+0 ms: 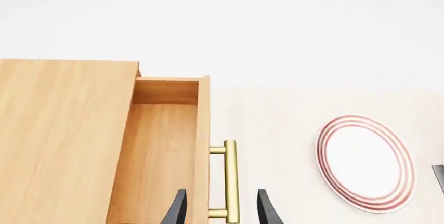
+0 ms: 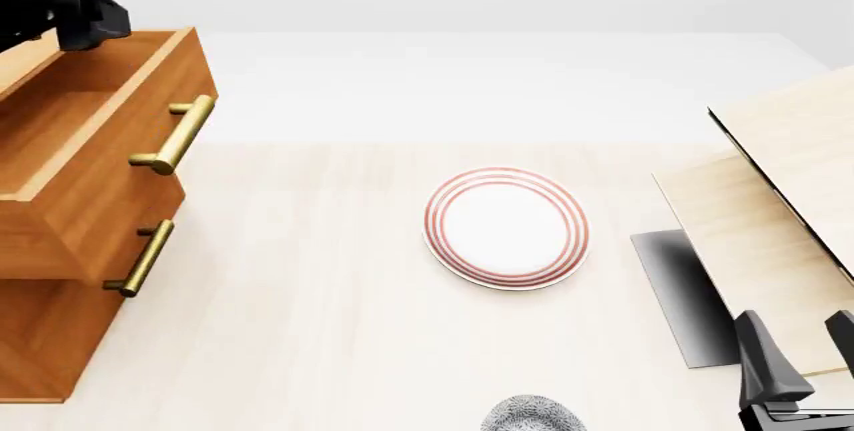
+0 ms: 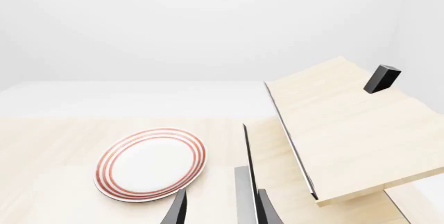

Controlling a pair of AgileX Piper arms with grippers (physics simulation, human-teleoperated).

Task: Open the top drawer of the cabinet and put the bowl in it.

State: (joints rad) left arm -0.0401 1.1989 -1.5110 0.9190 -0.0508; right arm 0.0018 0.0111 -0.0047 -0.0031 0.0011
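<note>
Looking first beside the right gripper (image 2: 797,341): finds the bowl (image 2: 531,415) a little to that gripper's left, on the table and half cut off by the front view's near edge, upright as far as shows, touching nothing. Judging by its speckled, glazed look: probably rigid, light, slick on the wall and liable to chip if dropped or knocked against wood. Best taken at the rim, one finger inside and one outside, pinching the wall rather than spanning the whole round body; calls for a firm but gentle squeeze and a level carry. Spread wide, that right gripper, holding nothing and touching nothing, with the pale wood boards (image 2: 787,181) leaning just ahead of it and to its right. Passing farther out from it, ahead and to the left: meets the red-ringed plate (image 2: 507,228), lying flat and well apart from the bowl, not wanted here. Reaching farthest, across to the left gripper (image 1: 222,203): also parted, empty, fingers showing either side of the brass handle (image 1: 231,182) in the wrist view; cannot tell whether touching it. Directly ahead of those fingers stands the top drawer (image 2: 80,141), drawn out from the cabinet (image 2: 34,341) and bare inside, so seemingly ready to receive the bowl from above.
</note>
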